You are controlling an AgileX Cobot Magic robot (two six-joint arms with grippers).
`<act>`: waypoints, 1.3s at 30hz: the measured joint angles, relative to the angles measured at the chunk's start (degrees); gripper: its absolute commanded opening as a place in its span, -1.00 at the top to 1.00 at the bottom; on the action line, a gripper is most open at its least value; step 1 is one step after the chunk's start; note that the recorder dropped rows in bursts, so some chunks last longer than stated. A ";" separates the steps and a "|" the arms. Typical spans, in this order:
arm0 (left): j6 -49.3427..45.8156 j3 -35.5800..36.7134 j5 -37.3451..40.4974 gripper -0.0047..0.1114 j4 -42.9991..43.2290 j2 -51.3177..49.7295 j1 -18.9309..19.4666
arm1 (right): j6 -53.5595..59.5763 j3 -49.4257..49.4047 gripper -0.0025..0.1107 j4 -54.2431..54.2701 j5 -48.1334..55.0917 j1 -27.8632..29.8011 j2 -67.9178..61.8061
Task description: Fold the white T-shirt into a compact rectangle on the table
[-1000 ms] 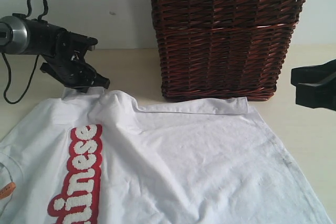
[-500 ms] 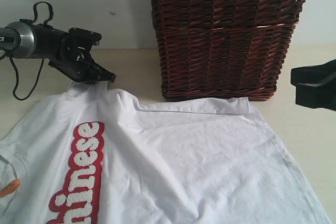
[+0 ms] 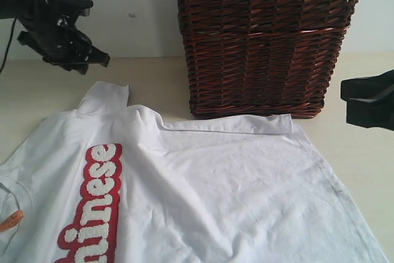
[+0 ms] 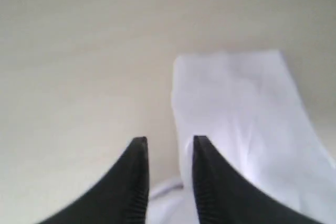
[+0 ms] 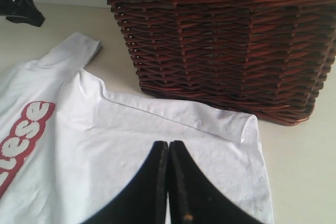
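Note:
The white T-shirt (image 3: 203, 189) lies spread on the table (image 3: 154, 81), red-outlined lettering (image 3: 92, 204) facing up. One sleeve (image 3: 106, 95) points toward the wall, and another folded edge (image 3: 246, 124) lies by the basket. My left gripper (image 3: 92, 60) hangs above and to the left of that sleeve, apart from it. In the left wrist view it (image 4: 170, 140) is open with nothing between the fingers, and the sleeve (image 4: 236, 103) lies flat below. My right gripper (image 5: 168, 143) is shut and empty above the shirt's body (image 5: 131, 145). It (image 3: 354, 100) sits at the right edge of the exterior view.
A dark wicker basket (image 3: 265, 41) with white lace trim stands at the back of the table, touching the shirt's far edge; it also fills the upper part of the right wrist view (image 5: 226, 40). A small orange tag (image 3: 11, 220) shows at the collar. A white wall is behind.
My left gripper has opened, let go of the sleeve and risen up and to the left. The sleeve now lies flat on the table. The right arm has not moved.

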State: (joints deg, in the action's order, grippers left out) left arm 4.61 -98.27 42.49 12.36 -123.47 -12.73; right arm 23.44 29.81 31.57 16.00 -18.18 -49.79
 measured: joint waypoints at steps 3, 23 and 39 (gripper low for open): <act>0.00 3.98 5.07 0.92 -0.76 2.06 0.26 | 0.00 0.00 0.96 0.00 0.00 0.00 0.00; -6.19 14.31 -12.20 0.92 -14.56 2.74 0.30 | 0.45 0.00 0.96 1.05 0.22 0.00 0.00; -13.12 -23.31 3.25 0.54 -14.48 -22.82 0.30 | 1.47 0.00 0.96 1.05 0.22 0.00 -4.47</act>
State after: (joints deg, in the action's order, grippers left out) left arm -8.50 -121.58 45.74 -2.12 -146.29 -12.43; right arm 24.91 29.81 32.63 16.22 -18.18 -54.26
